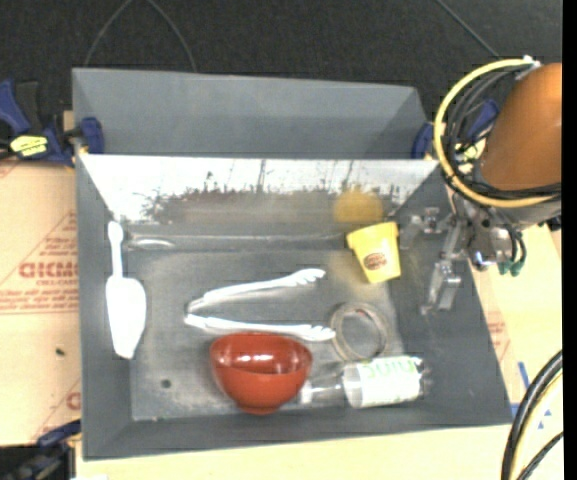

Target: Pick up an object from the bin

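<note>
In the camera view the gripper [440,286] hangs at the bin's [108,368] right side, over the sloping right wall rather than the floor. Nothing shows between the jaws, and I cannot tell whether they stand wide or narrow.

The nearest thing is a yellow cup [375,251], lying tipped near the back right corner, just left of the gripper and apart from it. Nearer the front lie a clear ring [358,330] and a clear bottle [378,381] with a pale green label on its side. A red bowl [260,368] sits beside the bottle at the front middle, with white tongs [258,303] just behind it. A white scoop [125,308] lies well apart by the left wall.

I judge this to be the approach: nothing is picked, and the gripper is not yet over any one thing. Which thing it will go for cannot be said; the cup is closest. Taking the cup would call for a shift left off the wall and a descent with the jaws set astride the cup's side. The tilt of the cup and the closeness of the back wall could make that awkward.
</note>
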Action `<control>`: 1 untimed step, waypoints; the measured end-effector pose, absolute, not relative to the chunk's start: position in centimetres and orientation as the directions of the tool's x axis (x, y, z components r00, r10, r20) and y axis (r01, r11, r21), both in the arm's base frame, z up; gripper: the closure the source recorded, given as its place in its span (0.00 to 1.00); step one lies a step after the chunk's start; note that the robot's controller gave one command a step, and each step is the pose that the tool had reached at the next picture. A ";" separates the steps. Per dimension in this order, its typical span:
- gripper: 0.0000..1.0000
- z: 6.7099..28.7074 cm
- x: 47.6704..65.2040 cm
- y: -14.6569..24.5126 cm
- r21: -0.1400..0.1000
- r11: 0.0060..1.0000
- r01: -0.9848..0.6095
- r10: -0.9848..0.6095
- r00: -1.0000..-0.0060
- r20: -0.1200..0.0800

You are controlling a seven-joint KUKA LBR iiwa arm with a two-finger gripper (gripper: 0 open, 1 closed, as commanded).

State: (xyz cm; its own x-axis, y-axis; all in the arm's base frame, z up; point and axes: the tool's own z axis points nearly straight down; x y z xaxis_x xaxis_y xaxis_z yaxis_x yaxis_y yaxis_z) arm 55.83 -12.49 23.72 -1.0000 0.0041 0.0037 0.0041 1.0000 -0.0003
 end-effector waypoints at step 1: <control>0.00 24.2 56.0 -12.4 -0.002 1.000 0.000 0.000 -1.000 -0.004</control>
State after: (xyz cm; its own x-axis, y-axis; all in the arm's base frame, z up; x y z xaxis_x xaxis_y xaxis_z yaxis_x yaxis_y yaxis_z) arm 56.00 -12.41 24.17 -1.0000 -0.0004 -0.0044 -0.0004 1.0000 -0.0018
